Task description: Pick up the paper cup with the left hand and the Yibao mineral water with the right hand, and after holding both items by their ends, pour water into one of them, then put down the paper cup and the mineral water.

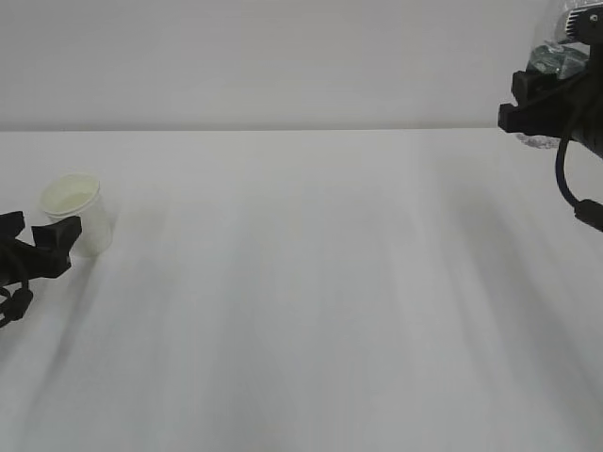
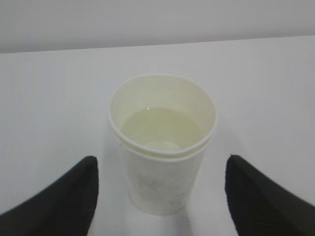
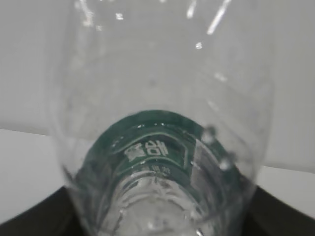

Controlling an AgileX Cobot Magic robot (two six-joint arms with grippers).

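The white paper cup (image 1: 72, 202) stands upright on the table at the far left, with pale water inside (image 2: 161, 129). My left gripper (image 1: 42, 237) is open around it at table height. In the left wrist view its black fingertips (image 2: 81, 184) flank the cup (image 2: 160, 184) with a gap on each side. High at the right edge, my right gripper (image 1: 529, 104) is shut on the Yibao mineral water (image 1: 558, 58) and holds it off the table. In the right wrist view the clear ribbed bottle with its green label (image 3: 157, 147) fills the frame between the dark fingers (image 3: 34, 219).
The white table (image 1: 311, 301) runs across the whole view to a plain white wall behind. A black cable (image 1: 565, 184) hangs below the right arm. Nothing else stands on the table between the two arms.
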